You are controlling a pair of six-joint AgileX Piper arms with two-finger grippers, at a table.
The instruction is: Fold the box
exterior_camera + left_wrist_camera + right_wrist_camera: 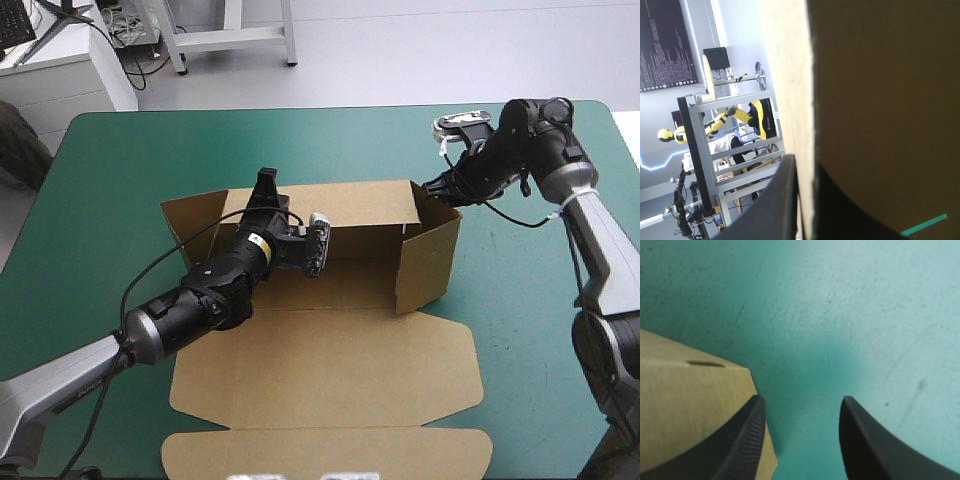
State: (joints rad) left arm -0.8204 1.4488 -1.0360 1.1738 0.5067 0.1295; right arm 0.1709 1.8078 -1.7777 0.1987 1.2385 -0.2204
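one brown box (330,370) sits at the table's (120,160) middle, far and right walls raised, lid flat toward the near edge. left gripper (266,186) pinches the far wall; right gripper (437,190), spread, hovers at its far right corner.

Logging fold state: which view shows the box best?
High view: whole box, back and right walls raised, lid flat. Left wrist view: only a board edge in the left gripper. Right wrist view: just one corner.
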